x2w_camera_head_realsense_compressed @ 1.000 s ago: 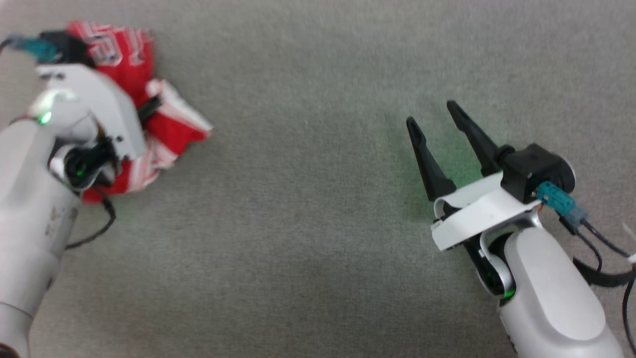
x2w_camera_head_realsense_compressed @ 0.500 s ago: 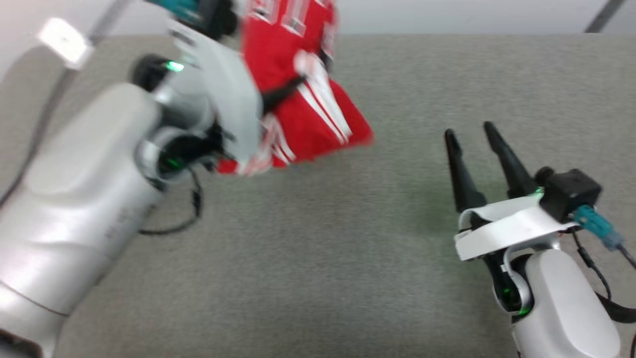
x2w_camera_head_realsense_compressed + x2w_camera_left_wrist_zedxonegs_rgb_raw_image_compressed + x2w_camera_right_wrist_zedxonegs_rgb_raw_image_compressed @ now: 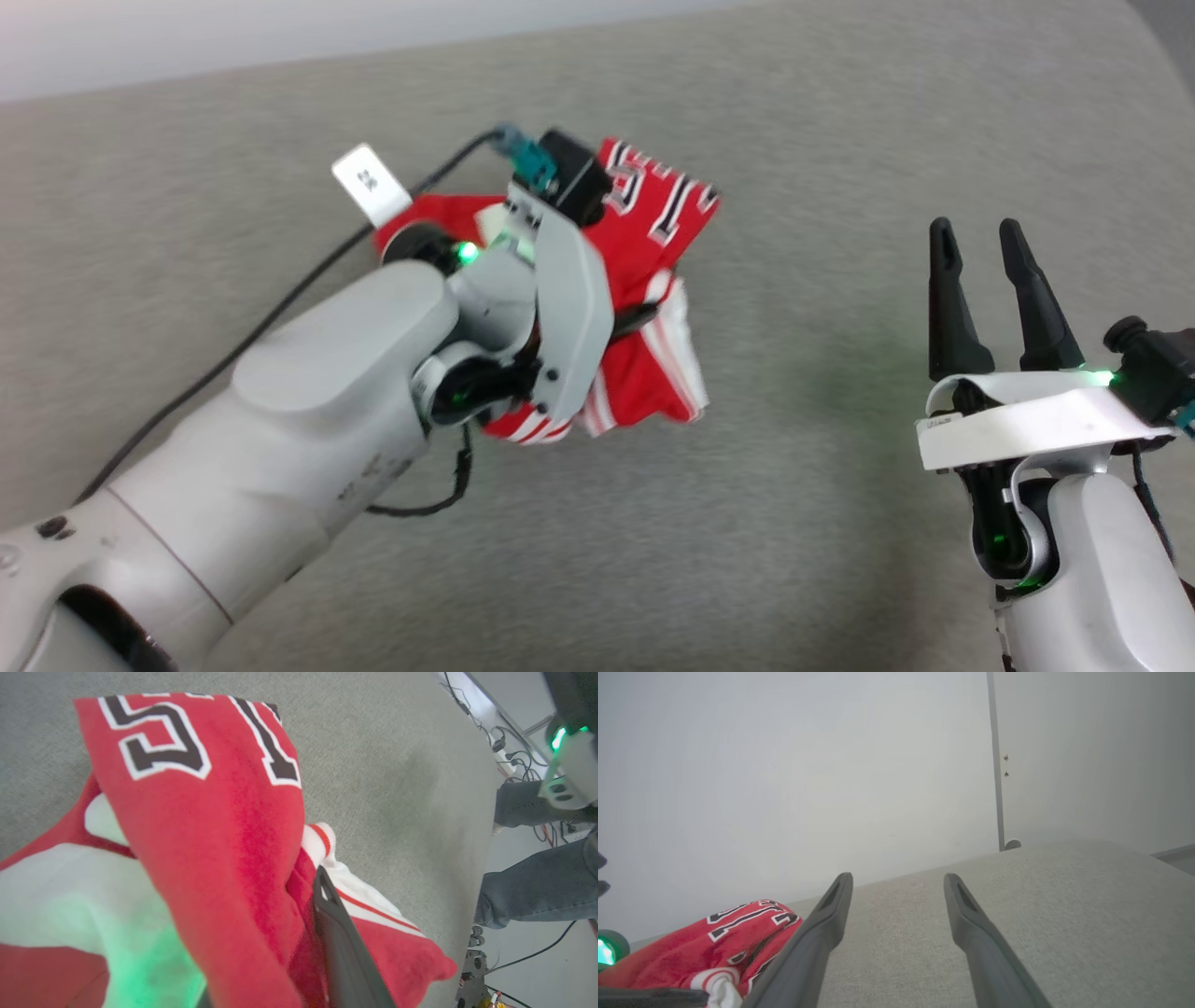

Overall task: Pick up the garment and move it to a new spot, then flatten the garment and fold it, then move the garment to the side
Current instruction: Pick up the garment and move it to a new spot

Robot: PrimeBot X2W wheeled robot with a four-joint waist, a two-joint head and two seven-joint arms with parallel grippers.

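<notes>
left gripper (image 3: 637, 317) clamped on one bunched red jersey shirt (image 3: 653, 233) with white sleeves, black lettering, over the grey fabric surface (image 3: 840, 140), right gripper (image 3: 976, 233) wide open, holding nothing, two grippers

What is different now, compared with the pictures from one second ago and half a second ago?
The left gripper, shut on the garment, has carried it, bunched, across the grey surface toward the right gripper. The head camera has also shifted. The right gripper stayed open and empty, with its fingers pointing up the head view.
</notes>
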